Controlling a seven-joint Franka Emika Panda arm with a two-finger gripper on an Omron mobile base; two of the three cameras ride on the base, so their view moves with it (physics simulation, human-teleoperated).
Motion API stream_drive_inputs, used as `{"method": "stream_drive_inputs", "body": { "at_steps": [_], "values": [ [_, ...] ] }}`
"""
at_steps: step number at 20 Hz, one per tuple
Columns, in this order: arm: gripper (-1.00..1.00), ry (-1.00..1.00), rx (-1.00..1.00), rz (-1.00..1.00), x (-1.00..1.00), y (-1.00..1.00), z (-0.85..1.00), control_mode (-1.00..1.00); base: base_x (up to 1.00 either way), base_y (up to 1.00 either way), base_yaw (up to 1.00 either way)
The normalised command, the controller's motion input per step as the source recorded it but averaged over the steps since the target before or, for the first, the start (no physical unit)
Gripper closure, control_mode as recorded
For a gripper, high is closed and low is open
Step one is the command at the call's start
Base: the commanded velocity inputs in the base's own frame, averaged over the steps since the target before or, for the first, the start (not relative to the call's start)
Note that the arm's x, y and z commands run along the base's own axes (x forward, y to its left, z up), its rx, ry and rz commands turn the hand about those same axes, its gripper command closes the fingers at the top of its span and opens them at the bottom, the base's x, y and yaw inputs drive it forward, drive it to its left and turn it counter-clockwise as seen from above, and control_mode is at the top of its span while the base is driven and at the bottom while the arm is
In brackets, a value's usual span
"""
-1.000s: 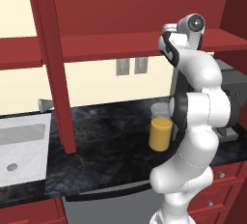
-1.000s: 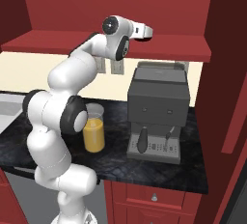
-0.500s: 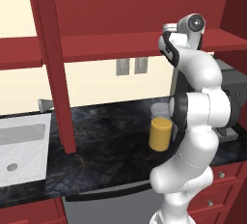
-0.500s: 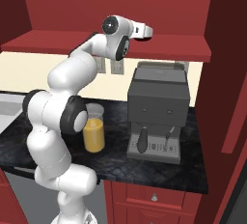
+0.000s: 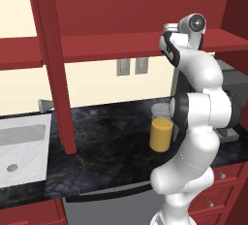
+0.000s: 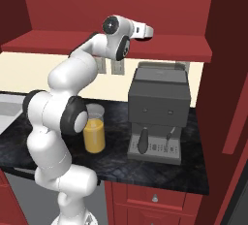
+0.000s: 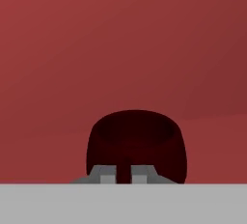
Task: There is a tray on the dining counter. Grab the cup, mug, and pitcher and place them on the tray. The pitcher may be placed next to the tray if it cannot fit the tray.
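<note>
We are reaching high, up to the red shelf (image 5: 121, 42) above the counter (image 5: 106, 151), and our gripper (image 7: 124, 174) is finishing its closing: over the last second the fingers (image 7: 108, 174) are drawing together until just a sliver remains between them. In the hand view they are pinching the near wall of the mug (image 7: 136, 143), which is sitting on the shelf right in front of us. That suggests we are securing the mug, so lifting it off and carrying it to the tray likely comes next. The pitcher (image 5: 161, 129) is standing below on the counter, beside the coffee machine (image 6: 157, 115).
</note>
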Motion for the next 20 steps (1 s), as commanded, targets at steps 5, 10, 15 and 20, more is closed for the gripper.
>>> {"method": "stream_drive_inputs", "body": {
  "at_steps": [5, 10, 15, 20],
  "values": [
    [1.0, 0.0, 0.0, 0.0, 0.0, 0.0, 0.0, -1.0, 0.0, 0.0, 0.0],
    [1.0, 0.0, 0.0, 0.0, -0.06, 0.0, 0.0, -1.0, 0.0, 0.0, 0.0],
    [1.0, 0.0, 0.0, 0.0, -0.52, 0.0, 0.0, -1.0, 0.0, 0.0, 0.0],
    [1.0, 0.0, 0.0, 0.0, -0.84, 0.0, 0.0, -1.0, 0.0, 0.0, 0.0]
  ]
}}
